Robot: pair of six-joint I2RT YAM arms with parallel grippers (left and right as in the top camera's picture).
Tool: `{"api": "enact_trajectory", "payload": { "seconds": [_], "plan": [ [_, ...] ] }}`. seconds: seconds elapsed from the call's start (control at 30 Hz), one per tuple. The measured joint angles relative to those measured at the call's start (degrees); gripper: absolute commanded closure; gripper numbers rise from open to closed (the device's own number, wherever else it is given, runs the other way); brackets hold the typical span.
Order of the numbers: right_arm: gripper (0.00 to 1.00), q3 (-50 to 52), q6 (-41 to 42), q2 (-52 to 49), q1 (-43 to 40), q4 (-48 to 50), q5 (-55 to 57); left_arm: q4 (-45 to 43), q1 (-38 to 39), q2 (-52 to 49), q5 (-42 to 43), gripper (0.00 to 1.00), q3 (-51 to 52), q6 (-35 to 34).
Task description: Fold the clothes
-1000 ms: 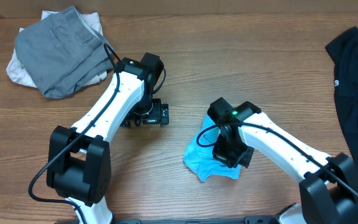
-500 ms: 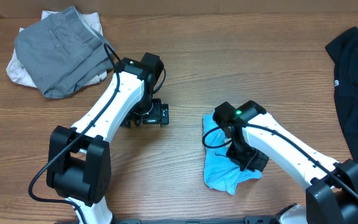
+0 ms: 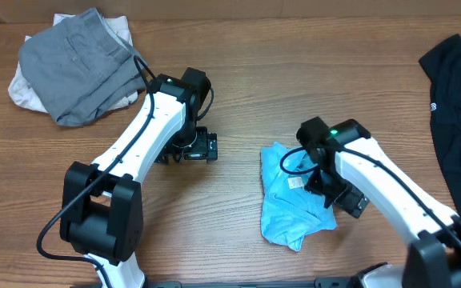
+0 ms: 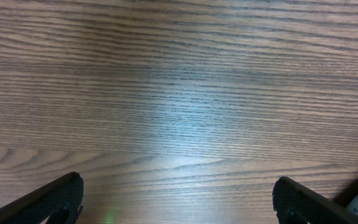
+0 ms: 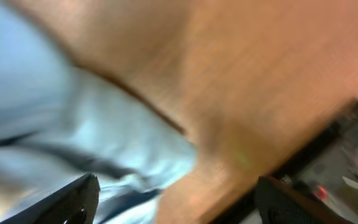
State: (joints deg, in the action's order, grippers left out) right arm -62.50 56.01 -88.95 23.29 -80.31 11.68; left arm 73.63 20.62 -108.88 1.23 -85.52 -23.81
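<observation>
T-shirt (image 3: 289,206) just beside right claw (image 5: 176,198)

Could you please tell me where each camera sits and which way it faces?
Overhead: above the table, looking straight down; shows the left arm with left gripper and the right arm with right gripper.
Left wrist: on the left arm, facing bare wood close up; its open fingers frame the bottom.
Right wrist: on the right arm, blurred, facing the light blue T-shirt and wood; spread fingers below.
Shared: overhead and right wrist both show the T-shirt.
</observation>
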Motion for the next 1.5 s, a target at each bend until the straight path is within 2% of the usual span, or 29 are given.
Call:
{"api": "enact_trajectory", "payload": {
  "seconds": [0.2, 0.37, 0.6, 0.73, 1.03, 1.2, 1.27, 1.3, 1.4, 1.47, 1.5],
  "plan": [
    [0.17, -1.7, -15.72, 5.01, 0.0, 10.99, -10.67, 0.02, 0.0, 0.0, 0.0, 0.0, 0.0, 0.0],
    [0.26, -0.83, -25.2, 4.74, 0.04, 15.61, -18.05, 0.04, 0.0, 0.0, 0.02, 0.0, 0.0, 0.0],
    [0.27, 3.13, -29.29, 2.64, -0.15, 17.55, -18.6, 0.66, 0.0, 0.0, 0.02, 0.0, 0.0, 0.02],
    [0.32, 3.76, -30.67, 2.54, -1.33, 18.23, -17.18, 0.63, 0.0, 0.0, 0.02, 0.0, 0.0, 0.04],
    [0.36, 6.34, -35.08, 1.97, -3.08, 26.64, -17.0, 0.46, 0.0, 0.0, 0.02, 0.0, 0.0, 0.07],
    [0.48, 7.15, -36.04, -0.13, -3.1, 28.89, -16.55, 0.44, 0.0, 0.0, 0.02, 0.0, 0.0, 0.2],
    [0.58, 7.17, -36.39, -0.39, -3.15, 29.35, -16.13, 0.46, 0.0, 0.0, 0.02, 0.0, 0.0, 0.2],
    [0.67, 7.17, -36.37, -0.44, -3.3, 29.4, -16.06, 0.44, 0.0, 0.0, 0.02, 0.0, 0.0, 0.2],
    [0.8, 7.19, -36.74, -0.44, -4.22, 29.35, -15.74, 0.44, 0.0, 0.0, 0.02, 0.0, 0.0, 0.2],
    [0.94, 7.19, -36.61, -0.44, -5.55, 29.22, -15.5, 0.44, 0.0, 0.0, 0.02, 0.0, 0.0, 0.2],
    [0.96, 7.19, -36.76, -0.44, -6.27, 29.22, -15.3, 0.44, 0.0, 0.0, 0.02, 0.0, 0.0, 0.2]
  ]
}}
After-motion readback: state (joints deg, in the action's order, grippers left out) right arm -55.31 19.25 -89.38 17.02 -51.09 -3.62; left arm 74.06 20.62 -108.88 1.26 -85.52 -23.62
